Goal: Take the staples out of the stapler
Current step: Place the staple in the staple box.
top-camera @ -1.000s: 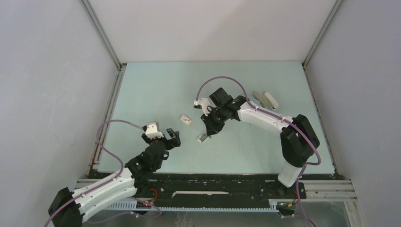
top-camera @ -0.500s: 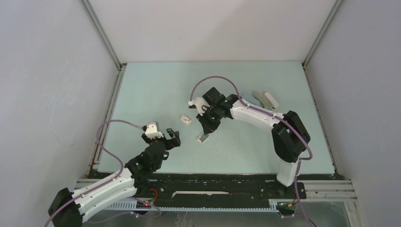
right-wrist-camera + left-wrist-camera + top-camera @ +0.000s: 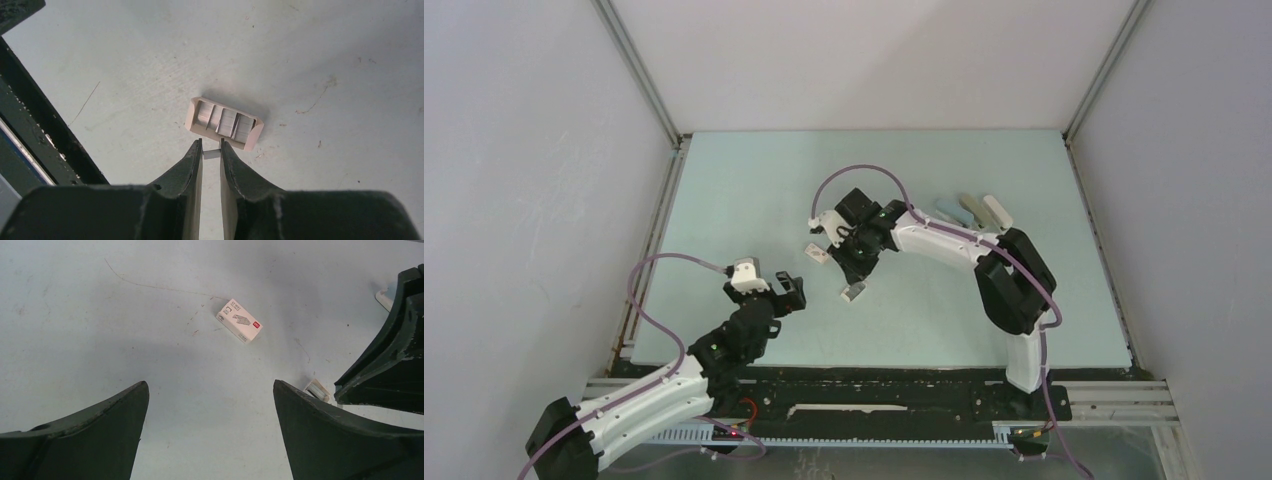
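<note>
Matte pale-green tabletop (image 3: 744, 180), faintly scuffed and scratched, enclosed by plain grey walls. Two arms of black and white plastic, a left arm (image 3: 654, 395) and a right arm (image 3: 944, 240), each trailing one looped purple cable. Left jaws spread wide apart and holding nothing, over the front-left part of the tabletop, with dark, tapered, dull fingers. Right jaws near the middle of the tabletop, almost together and clamped on the staples (image 3: 212, 154): one tiny flat strip of grey metal, pinched crosswise at the very tips. Just beyond those tips, one shallow open tray (image 3: 254, 134), pale and rectangular with clipped corners, lined with more ribbed grey metal strips lying side by side, their number hard to tell. One small white box (image 3: 239, 321), closed and rectangular, printed with a staple drawing and a red mark, lying flat to the far left of the tray and apart from it. One stapler (image 3: 947, 210), slim, elongated, pale-blue plastic, lying toward the far right of the tabletop, well apart from both jaws and untouched. Beside it, two more slim things close together: one grey piece (image 3: 970, 207), one white piece (image 3: 997, 211).
</note>
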Tool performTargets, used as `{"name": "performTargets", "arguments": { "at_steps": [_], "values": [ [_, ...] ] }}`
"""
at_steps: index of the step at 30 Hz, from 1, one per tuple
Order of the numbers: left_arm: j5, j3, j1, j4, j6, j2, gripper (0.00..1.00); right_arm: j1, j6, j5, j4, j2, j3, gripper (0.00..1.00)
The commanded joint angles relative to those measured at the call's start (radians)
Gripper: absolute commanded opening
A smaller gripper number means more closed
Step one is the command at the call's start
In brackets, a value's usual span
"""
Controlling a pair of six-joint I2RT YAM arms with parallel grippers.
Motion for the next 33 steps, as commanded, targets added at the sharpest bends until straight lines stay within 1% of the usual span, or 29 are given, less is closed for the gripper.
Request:
{"name": "performTargets", "arguments": {
  "at_steps": [1, 19, 33],
  "values": [
    [-0.030, -0.023, 0.003, 0.035, -0.005, -0.007, 1.00, 0.025, -0.007, 0.047, -0.018, 0.031, 0.061, 0.24],
    [-0.032, -0.024, 0.003, 0.039, -0.005, -0.009, 1.00, 0.035, -0.019, 0.124, -0.025, 0.086, 0.079, 0.25],
    [-0.033, -0.024, 0.000, 0.039, -0.005, -0.006, 1.00, 0.033, -0.020, 0.126, -0.027, 0.103, 0.090, 0.26]
  ]
}}
